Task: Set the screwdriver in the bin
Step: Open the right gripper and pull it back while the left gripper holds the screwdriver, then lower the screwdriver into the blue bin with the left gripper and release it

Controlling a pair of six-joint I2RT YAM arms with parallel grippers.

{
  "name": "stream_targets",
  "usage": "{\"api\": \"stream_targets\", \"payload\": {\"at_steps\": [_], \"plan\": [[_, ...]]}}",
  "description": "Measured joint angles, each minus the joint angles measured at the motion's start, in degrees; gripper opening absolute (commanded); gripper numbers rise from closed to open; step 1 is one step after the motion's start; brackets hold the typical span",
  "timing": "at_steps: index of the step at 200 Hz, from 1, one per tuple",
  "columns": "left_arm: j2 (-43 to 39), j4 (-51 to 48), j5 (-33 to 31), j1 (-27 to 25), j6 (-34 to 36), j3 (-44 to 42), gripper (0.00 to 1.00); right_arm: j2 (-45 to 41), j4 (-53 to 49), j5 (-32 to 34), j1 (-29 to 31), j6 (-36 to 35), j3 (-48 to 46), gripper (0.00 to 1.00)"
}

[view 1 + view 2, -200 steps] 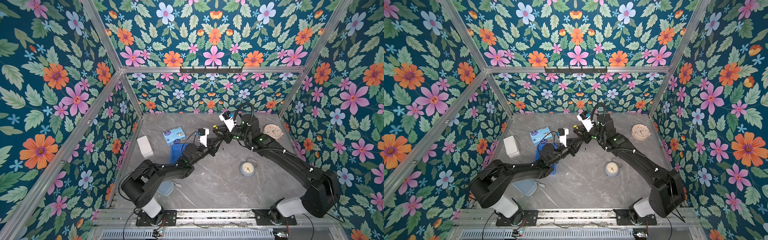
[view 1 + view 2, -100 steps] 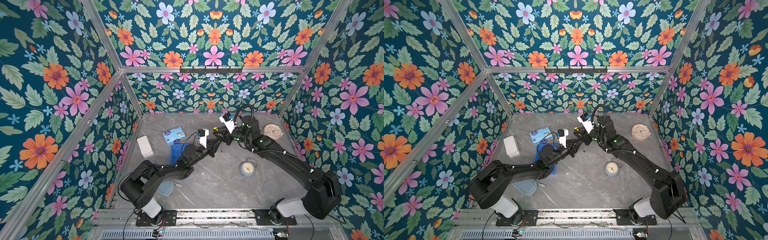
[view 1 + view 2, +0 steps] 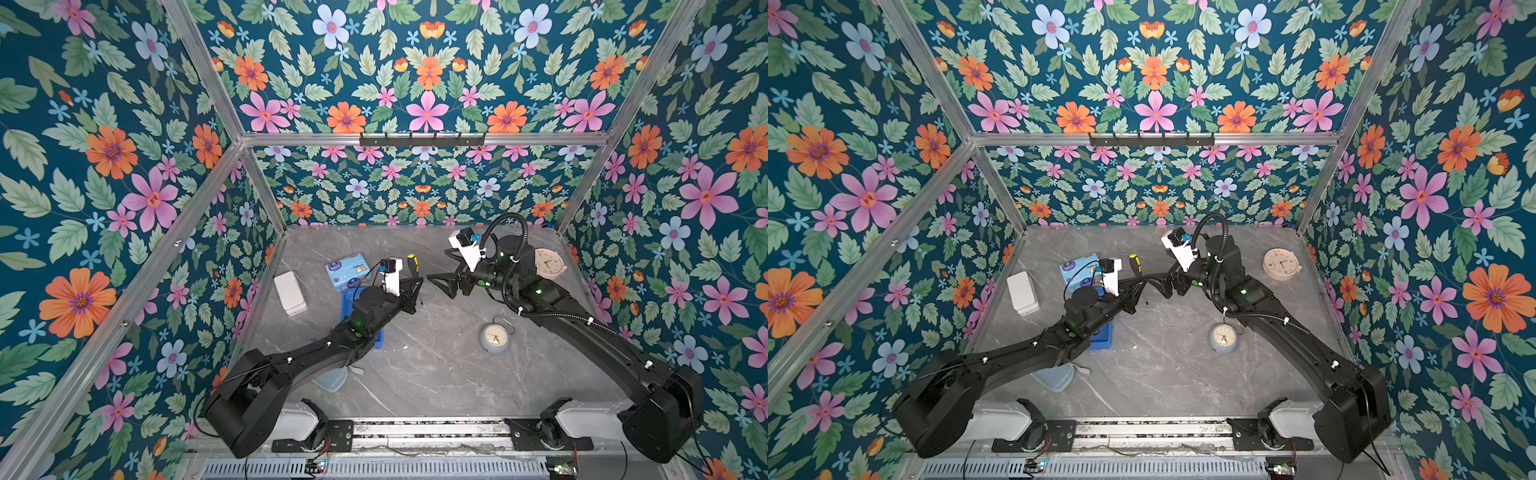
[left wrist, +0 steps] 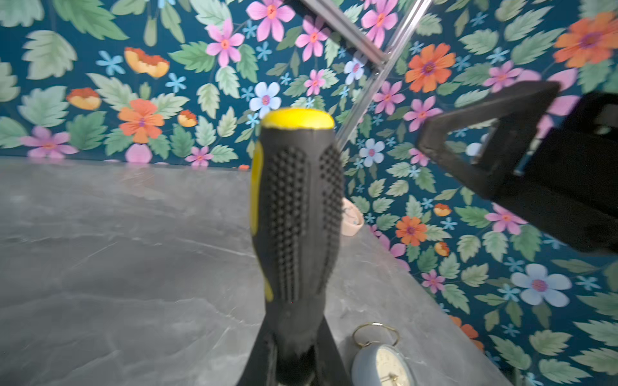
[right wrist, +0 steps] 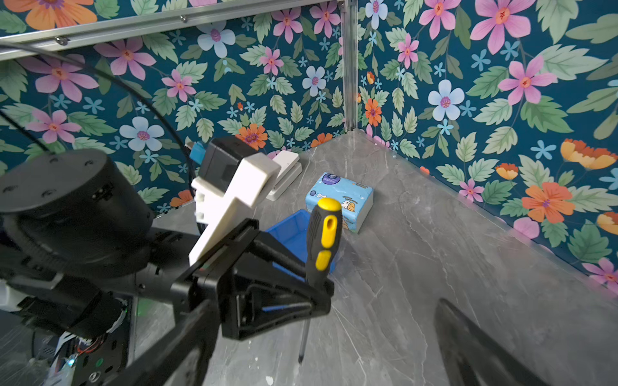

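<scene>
Screwdriver [image 5: 324, 234] upright in left gripper [image 5: 317, 287], clamped tight at handle base, shaft down, tip above table. Right gripper [image 3: 438, 284] close beside, jaws wide, holds nothing. Bin [image 3: 347, 299] just behind left gripper, under its arm. Tissue pack [image 3: 348, 272] and white box [image 3: 290, 291] past bin; alarm clock [image 3: 493, 337] by right arm.

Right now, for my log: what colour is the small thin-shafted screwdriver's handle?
Black, yellow cap and insets on the screwdriver; clearest in right wrist view.
</scene>
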Motion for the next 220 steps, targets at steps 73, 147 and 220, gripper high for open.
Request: {"api": "stream_targets", "payload": {"at_steps": [73,147,220], "plan": [[-9.4,-37.4,-12.2,7.0,4.6,6.3,0.0,-0.8,-2.3,-0.3,3.0,-2.6,-0.8,0.99],[0.8,-57.1,-11.9,16.5,0.1,10.8,0.0,3.9,-2.5,-0.5,10.5,-5.9,1.9,0.99],[14.4,-62.2,-10.6,19.7,1.9,15.9,0.0,8.2,-5.9,-0.4,14.8,-10.5,4.1,0.99]]}}
